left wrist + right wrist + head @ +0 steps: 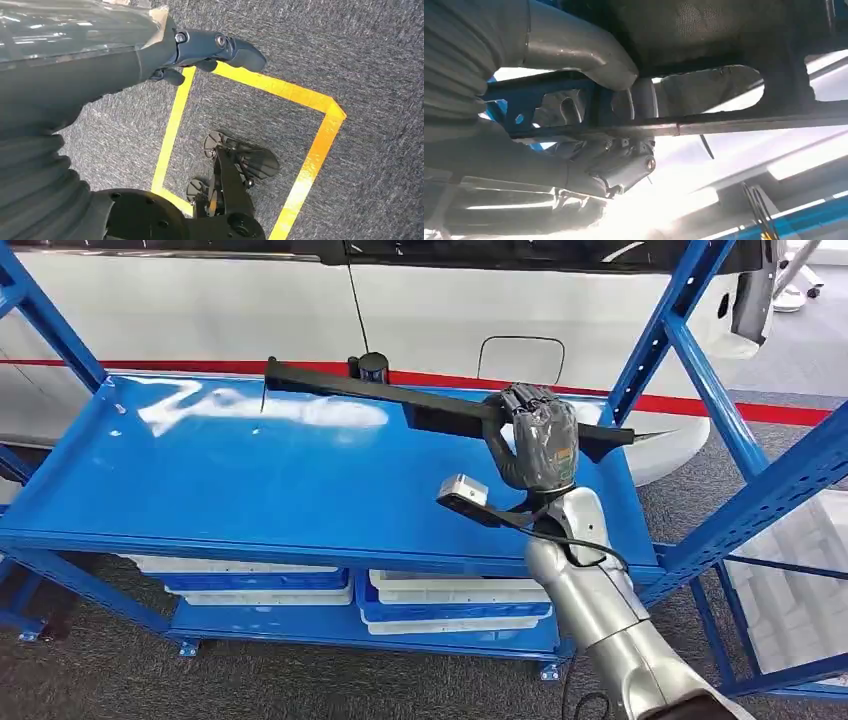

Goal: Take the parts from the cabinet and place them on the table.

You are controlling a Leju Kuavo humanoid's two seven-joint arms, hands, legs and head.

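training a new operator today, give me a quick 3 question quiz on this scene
1. True or false: the right hand grips the long black part.
2. The blue shelf right below the part is: A) the top one shown, B) the lowest one.
3. What lies on the grey carpet below the left hand?

Key: 1 true. 2 A. 3 yellow tape marking out a box.
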